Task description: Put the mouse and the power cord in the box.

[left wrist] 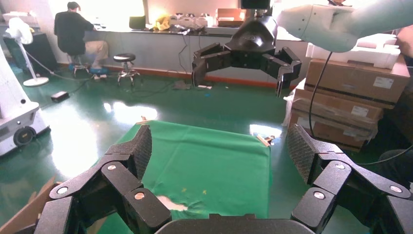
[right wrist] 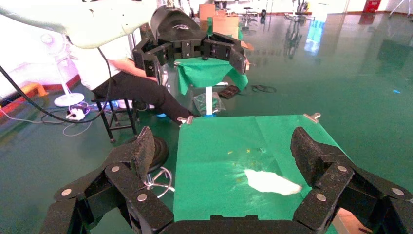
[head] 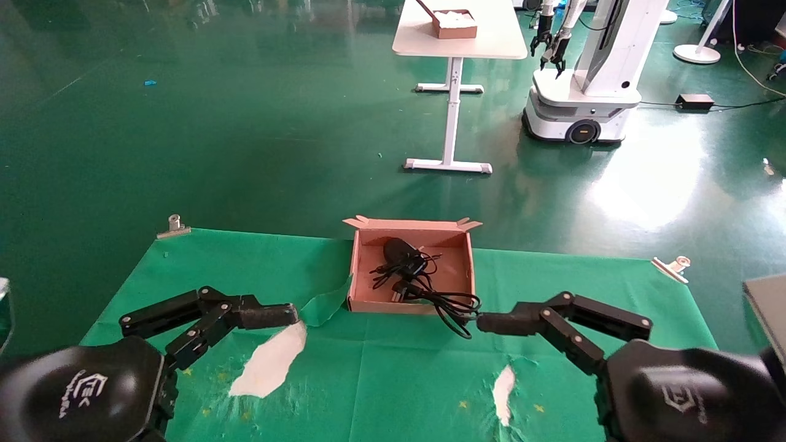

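Observation:
The brown cardboard box lies open at the middle of the green cloth. Inside it is the black mouse, with its thin cable tangled beside it. The power cord lies partly in the box, and one loop hangs over the front wall onto the cloth. My right gripper hovers just right of that loop; in its wrist view the right gripper is open and empty. My left gripper is front-left of the box, and the left gripper is also open with nothing in it.
Two white tears show in the cloth. Metal clips hold the cloth's far corners. A grey object sits at the right edge. Beyond, a white table carries a small box, next to another robot.

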